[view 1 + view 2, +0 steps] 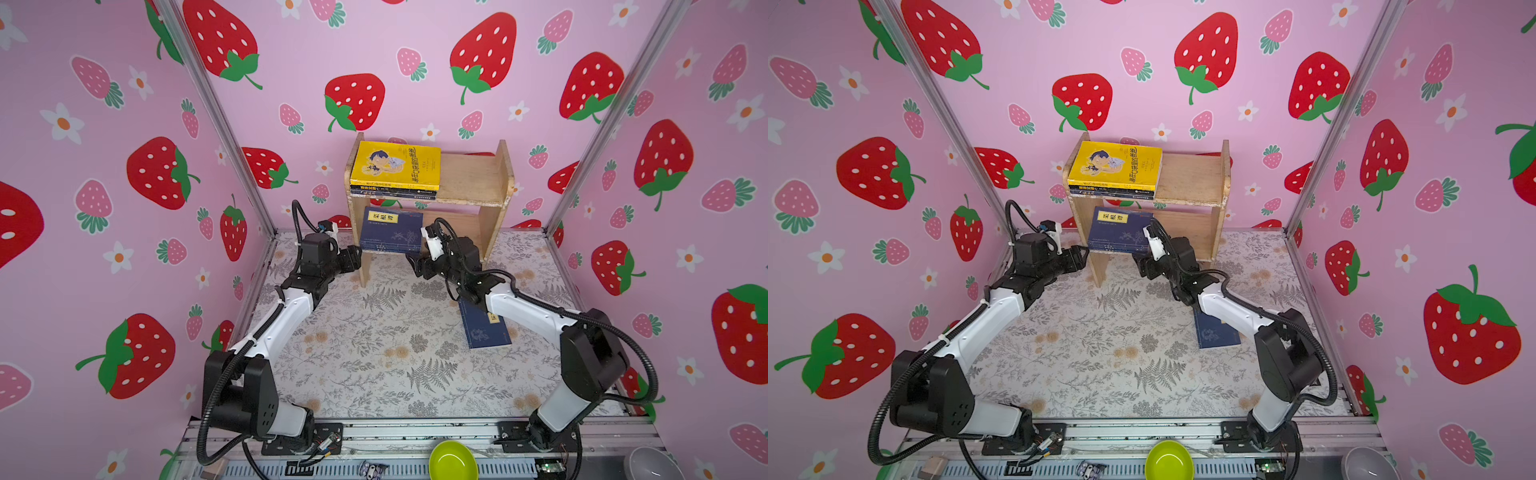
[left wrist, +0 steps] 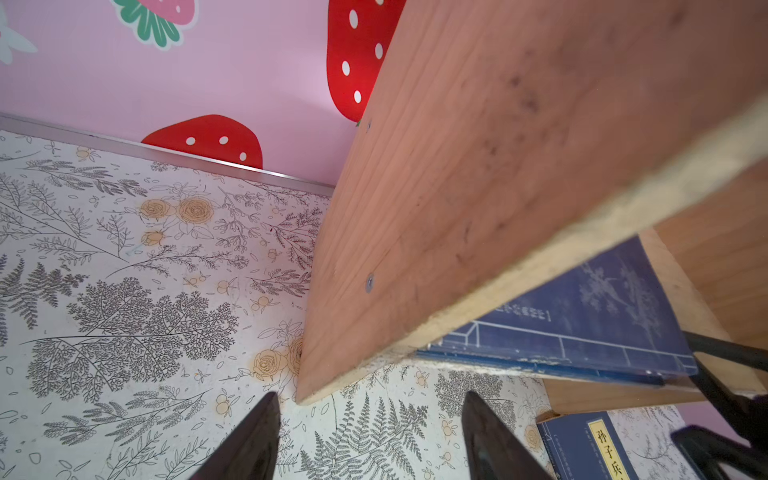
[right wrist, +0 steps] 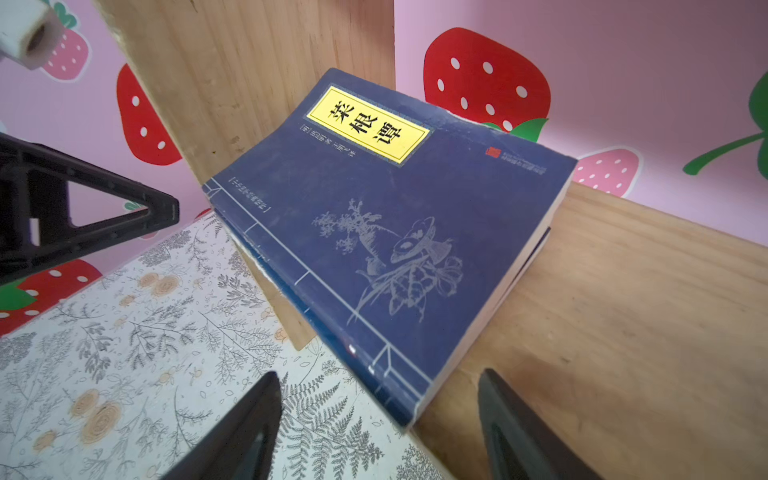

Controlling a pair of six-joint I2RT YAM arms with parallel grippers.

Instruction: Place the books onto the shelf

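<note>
With the top views read as a clock face, the left gripper [image 1: 355,257] is found at 10 o'clock of the table [image 1: 374,357]. Its jaws are parted and nothing is held between them. In the left wrist view [image 2: 370,399] the bottom corner of a wooden side panel is seen just ahead of the gap, touched by neither finger.

The shelf [image 1: 473,178] is set at 12 o'clock, against the back wall. On the 9 o'clock half of its upper tier the yellow book [image 1: 395,164] is laid flat on a few dark books [image 1: 392,192], while the 3 o'clock half is left bare. On the lower tier, toward 9 o'clock, a navy book [image 1: 390,230] is laid cover up, with its near edge overhanging the board. In the right wrist view [image 3: 395,232] a second navy book [image 3: 539,245] is seen beneath it.

The right gripper [image 1: 415,266] is placed at 5 o'clock of that pile. Its jaws are spread wide, and the pile's near corner is seen just ahead of the gap [image 3: 378,384], gripped by neither finger.

A loose navy book [image 1: 482,332] is left flat on the table at 4 o'clock, partly covered by the right arm and close to the shelf.
</note>
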